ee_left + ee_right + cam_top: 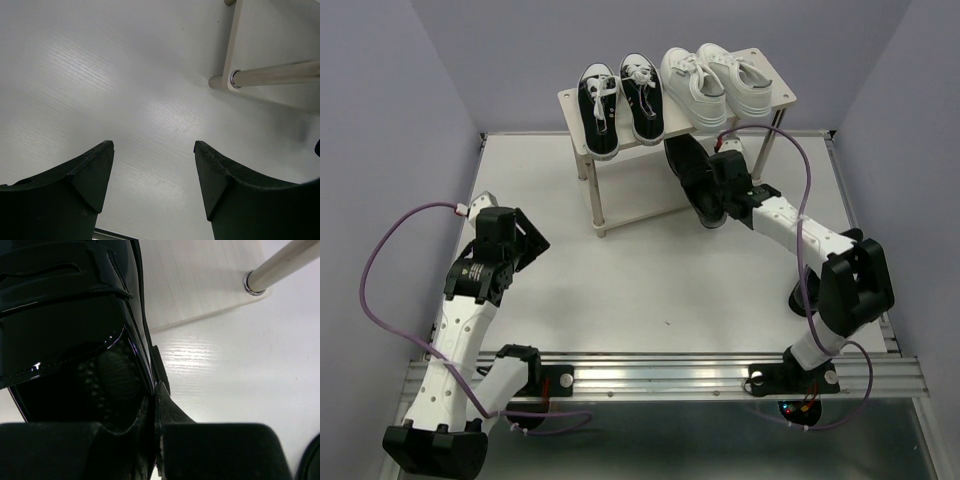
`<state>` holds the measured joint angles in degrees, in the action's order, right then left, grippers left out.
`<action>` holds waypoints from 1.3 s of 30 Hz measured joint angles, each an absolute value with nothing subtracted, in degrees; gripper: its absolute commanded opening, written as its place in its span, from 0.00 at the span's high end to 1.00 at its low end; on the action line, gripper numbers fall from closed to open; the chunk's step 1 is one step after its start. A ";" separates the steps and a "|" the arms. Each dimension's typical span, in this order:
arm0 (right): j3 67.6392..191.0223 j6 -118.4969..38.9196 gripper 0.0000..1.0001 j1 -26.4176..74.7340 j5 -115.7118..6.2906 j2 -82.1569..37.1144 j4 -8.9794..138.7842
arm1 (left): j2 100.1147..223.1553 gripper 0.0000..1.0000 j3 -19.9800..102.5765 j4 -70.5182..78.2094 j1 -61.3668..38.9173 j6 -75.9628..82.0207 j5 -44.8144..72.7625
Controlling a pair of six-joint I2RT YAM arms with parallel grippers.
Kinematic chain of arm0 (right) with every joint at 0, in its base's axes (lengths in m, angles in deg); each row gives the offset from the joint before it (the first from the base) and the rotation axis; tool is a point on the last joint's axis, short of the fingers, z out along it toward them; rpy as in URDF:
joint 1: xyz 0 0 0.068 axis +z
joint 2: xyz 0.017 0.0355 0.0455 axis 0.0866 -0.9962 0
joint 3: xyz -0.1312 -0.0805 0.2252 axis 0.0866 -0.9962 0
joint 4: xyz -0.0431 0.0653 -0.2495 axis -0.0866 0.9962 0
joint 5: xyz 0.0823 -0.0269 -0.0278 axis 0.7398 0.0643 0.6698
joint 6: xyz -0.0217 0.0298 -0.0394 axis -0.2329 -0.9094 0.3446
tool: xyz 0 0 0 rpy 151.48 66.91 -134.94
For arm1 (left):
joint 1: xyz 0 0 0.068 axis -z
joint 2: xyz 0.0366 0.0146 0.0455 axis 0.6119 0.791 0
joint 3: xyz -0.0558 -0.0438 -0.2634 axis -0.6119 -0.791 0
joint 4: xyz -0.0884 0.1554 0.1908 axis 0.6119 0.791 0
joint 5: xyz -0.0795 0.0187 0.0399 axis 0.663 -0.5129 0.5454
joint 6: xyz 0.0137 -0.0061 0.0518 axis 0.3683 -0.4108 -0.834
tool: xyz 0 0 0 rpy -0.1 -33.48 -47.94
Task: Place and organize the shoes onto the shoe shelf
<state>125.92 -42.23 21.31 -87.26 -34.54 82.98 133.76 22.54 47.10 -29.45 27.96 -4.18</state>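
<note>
Shelf (570, 105): one, with two pale boards on silver legs, standing at the far side of the white table (620, 290).

Shoes in view: six, one of them a black shoe on the table at the right, partly behind the right arm. On the top board, two black sneakers (600, 110) lie side by side on the left. Two white sneakers (695, 85) lie side by side on the right, just beside the black pair.

One glossy black loafer (690, 175) is tilted at the shelf's front, below the top board and over the lower board's edge. Whether it touches that board cannot be told.

Grippers: two. The right gripper (720, 185) is pinched on the loafer's collar rim, one finger inside the shoe and one outside. The left gripper (525, 240) hangs over bare table, well apart from the shelf, fingers spread and holding nothing.
</note>
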 measured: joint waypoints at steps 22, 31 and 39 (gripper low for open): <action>126.32 -43.96 0.64 20.13 -87.13 -40.40 77.39 | 132.45 0.24 23.61 49.17 -29.45 28.84 -5.05; 126.93 -45.22 0.45 19.85 -87.10 -38.52 72.54 | 132.55 0.24 23.65 49.08 -29.45 28.84 -5.07; 125.11 -45.47 0.34 19.85 -84.88 -30.85 72.86 | 132.55 0.24 23.65 49.04 -29.45 28.84 -5.05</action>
